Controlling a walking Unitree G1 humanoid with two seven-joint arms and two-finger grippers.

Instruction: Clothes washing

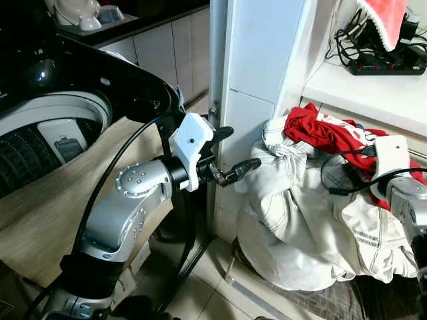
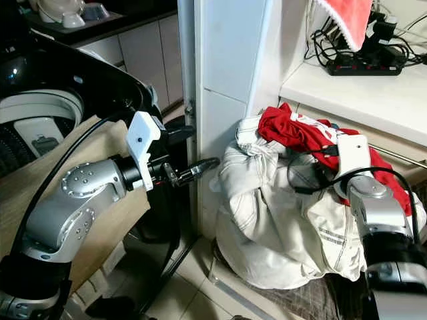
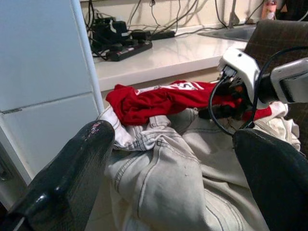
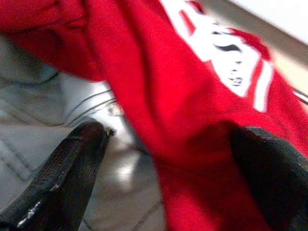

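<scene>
– Where's the laundry?

– The washing machine [image 1: 47, 127] stands open at the left; the pale jeans [image 2: 280, 220] are heaped beside the pillar, with the red shirt [image 2: 293, 130] on top.

– And the pincers?

– Left pincer [image 1: 230, 157] hangs released near the denim. Right pincer [image 4: 163, 168] is spread around red cloth; I'd close deep on the fold, then lift clear.

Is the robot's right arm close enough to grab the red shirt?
Probably yes. The right gripper is open right over the red shirt, which lies on top of the white clothes pile, with red cloth already between its fingers and nothing in the way.
</scene>
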